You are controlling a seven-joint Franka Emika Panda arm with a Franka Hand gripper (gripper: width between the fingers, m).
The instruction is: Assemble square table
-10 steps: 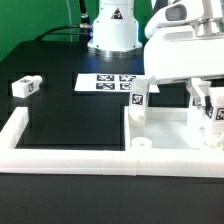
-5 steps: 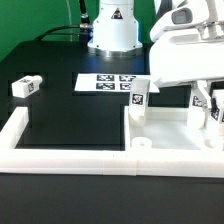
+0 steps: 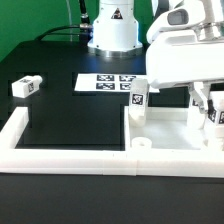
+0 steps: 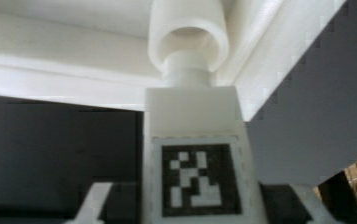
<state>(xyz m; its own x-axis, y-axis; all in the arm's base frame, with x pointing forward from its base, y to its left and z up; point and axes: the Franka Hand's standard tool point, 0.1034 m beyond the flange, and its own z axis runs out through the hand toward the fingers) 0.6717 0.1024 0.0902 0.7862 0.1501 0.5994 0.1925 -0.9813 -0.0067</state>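
White hard plastic is the material of every furniture part here. The two-finger gripper (image 3: 207,108) hangs at three o'clock in the exterior view, under the big white arm. Its jaws are partly closed on a short white blocky leg (image 4: 196,125) with a black-and-white tag. In the wrist view this held leg sits between the jaws, and its round peg end points away toward a white surface. Whether the peg already touches that surface, I cannot tell.

The white square tabletop slab (image 3: 168,128) lies flat at four o'clock, inside the corner of the long low white border wall (image 3: 60,153). A second white tagged leg (image 3: 139,98) stands upright on the far corner of the tabletop, close to the centre of the view. It looks seated, but I cannot confirm it is fastened. A third white leg (image 3: 25,86) lies on the black table (image 3: 60,60) at nine o'clock, well apart from the rest. The flat white marker board (image 3: 108,84) lies toward twelve o'clock.

I judge the held leg to be light, stiff and smooth, so it may slip or turn between the jaws. The best hold is across two flat sides at the middle of the block, never on the peg. The tabletop is probably light too and could slide when a leg is twisted in; the wall corner should brace it.
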